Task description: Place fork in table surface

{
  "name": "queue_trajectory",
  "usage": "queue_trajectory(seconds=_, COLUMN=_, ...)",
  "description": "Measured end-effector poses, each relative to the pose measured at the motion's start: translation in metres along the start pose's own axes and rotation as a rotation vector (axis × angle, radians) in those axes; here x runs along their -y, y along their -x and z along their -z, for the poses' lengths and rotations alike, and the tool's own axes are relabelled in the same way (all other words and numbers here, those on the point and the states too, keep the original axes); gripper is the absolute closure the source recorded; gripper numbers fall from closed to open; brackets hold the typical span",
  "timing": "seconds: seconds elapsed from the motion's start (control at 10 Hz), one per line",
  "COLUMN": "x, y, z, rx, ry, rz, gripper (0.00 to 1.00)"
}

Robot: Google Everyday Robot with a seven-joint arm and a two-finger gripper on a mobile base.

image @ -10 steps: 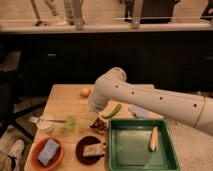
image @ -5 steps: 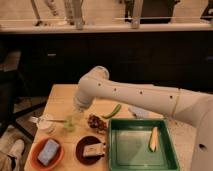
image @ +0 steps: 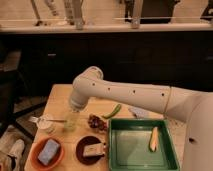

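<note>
The green tray (image: 142, 150) is sitting at the front right of the table surface (image: 59, 96), holding one pale yellowish, elongated piece (image: 154, 139) near its right wall. Left of it, a dark brown dish (image: 92, 149) is carrying a small pale boxy item. Further left, an orange bowl (image: 47, 152) is holding a blue-grey sponge (image: 48, 151). Behind the bowl, a small white cup (image: 47, 123) is standing with the fork (image: 36, 120) lying across its rim, the head sticking out to the left, off the wood. Just beside the cup, a translucent green cup (image: 71, 120) is standing upright; its contents cannot be made out.

A green pepper (image: 112, 111) and a dark reddish lump (image: 96, 122) are lying between the green cup and the tray.

The white arm is reaching in from the right and bending down at its elbow. The gripper (image: 74, 109) is hanging right above the green cup, and whether it is clenched, released or grasping anything cannot be told.

Compared with half a second ago, the elbow is sitting further left and the arm's end is now over the green cup. The containers are lying where they were.
</note>
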Motion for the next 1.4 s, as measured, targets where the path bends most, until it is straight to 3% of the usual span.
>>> queue_trajectory(seconds=0.5, x=0.001, y=0.002, z=-0.005, rx=-0.009, ry=-0.001, rz=0.007, gripper=0.2)
queue_trajectory(seconds=0.9, x=0.004, y=0.038, z=-0.047, rx=-0.017, ry=0.007, rz=0.048, gripper=0.2)
queue_trajectory(seconds=1.4, x=0.003, y=0.041, z=-0.074, rx=-0.003, ry=-0.047, rz=0.034, gripper=0.2)
